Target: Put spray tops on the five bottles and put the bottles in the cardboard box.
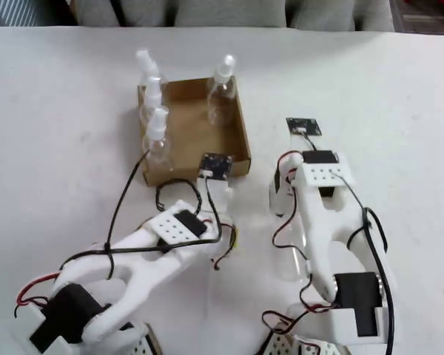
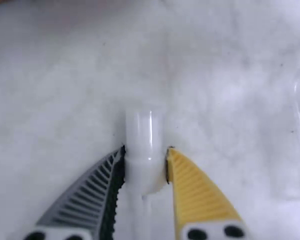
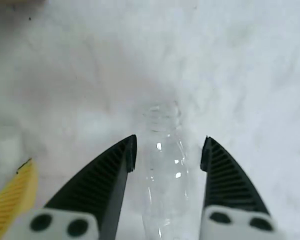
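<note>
**Fifth bottle uncapped on the table as four stand in the box**

The left gripper (image 2: pixel 145 152) pinches a white spray top (image 2: pixel 144 131) between its grey-and-black finger and its yellow finger, both pads pressed against the sides of the cap just above the white table (image 1: pixel 370 89). The curved edge of a clear bottle shows at the margin of the left wrist view.

The right gripper (image 3: pixel 167 145) straddles a clear plastic bottle (image 3: pixel 165 175) that lies on its side on the table, with its open threaded neck pointing away from the wrist. The two black fingers are spread, one on each side of the bottle's body, with a sliver of table showing between each pad and the plastic. The tip of the other arm's yellow finger (image 3: pixel 12 197) shows close by at the corner of the right wrist view.

From above, the cardboard box (image 1: pixel 240 144) sits just beyond both arms. Three capped bottles (image 1: pixel 154 96) stand upright in a row along its left wall, and a fourth capped bottle (image 1: pixel 222 92) stands upright in its far right corner.
</note>
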Robot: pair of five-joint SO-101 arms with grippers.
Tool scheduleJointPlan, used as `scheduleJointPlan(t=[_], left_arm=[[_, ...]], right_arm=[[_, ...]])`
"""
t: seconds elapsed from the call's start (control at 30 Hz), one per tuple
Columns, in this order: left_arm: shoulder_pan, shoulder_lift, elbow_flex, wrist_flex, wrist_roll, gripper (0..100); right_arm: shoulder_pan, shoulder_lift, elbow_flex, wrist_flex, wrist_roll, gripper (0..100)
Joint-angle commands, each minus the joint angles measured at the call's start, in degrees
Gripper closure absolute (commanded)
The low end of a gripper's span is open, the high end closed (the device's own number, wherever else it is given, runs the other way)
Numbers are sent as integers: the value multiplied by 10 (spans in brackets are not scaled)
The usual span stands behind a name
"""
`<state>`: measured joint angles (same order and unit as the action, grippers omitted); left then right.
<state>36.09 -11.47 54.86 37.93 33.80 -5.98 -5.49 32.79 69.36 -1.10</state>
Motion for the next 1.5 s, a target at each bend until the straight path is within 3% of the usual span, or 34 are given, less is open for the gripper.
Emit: scheduleJointPlan(t=[0.0,0.3,0.5,0.73,1.47], left_arm=[[-8,-1,-6,-15,-8,951],[-8,-1,-6,-15,-9,951],[-9,1,-13,-14,-9,951],[-9,1,-13,-14,-9,951],[-9,1,-13,-12,-9,950]], right_arm=[[5,0,-22,15,7,829],[9,0,-58,66,55,822],[3,0,-57,87,88,709],[-7,0,-40,86,121,729],[-6,7,37,13,124,728]])
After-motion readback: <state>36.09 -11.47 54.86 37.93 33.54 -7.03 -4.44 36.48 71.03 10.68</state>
